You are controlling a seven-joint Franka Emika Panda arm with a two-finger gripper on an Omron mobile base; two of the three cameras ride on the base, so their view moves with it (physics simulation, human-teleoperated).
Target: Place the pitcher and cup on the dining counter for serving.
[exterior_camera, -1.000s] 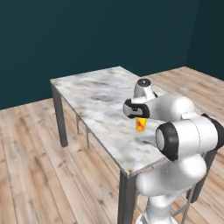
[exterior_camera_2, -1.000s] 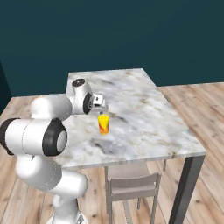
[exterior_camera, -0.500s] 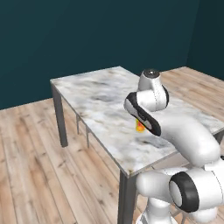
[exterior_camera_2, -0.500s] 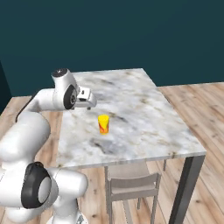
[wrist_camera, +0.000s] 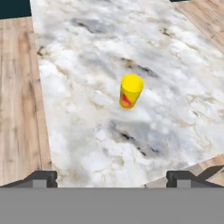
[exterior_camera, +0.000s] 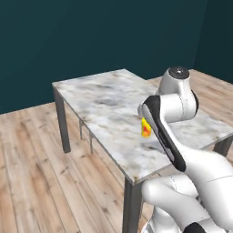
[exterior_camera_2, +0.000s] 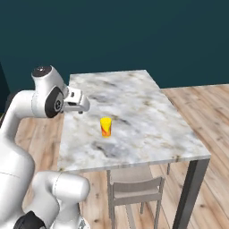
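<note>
Yellow, with a red-orange mark on its side, the small cup (wrist_camera: 131,91) stands upright mid-frame in my hand view, on the white-grey veined marble dining counter (wrist_camera: 87,57). My two-finger gripper (wrist_camera: 112,178) hangs clear of it at the bottom edge, dark fingertips (wrist_camera: 43,178) spread wide, gripping nothing.

A rectangular white-grey veined marble counter on thin dark legs (exterior_camera: 104,100) stands on pale wood flooring before a dark teal wall. A small bright yellow cup with a red-orange mark (exterior_camera: 145,129) stands upright on it, partly hidden behind the white robot arm (exterior_camera: 170,107).
</note>
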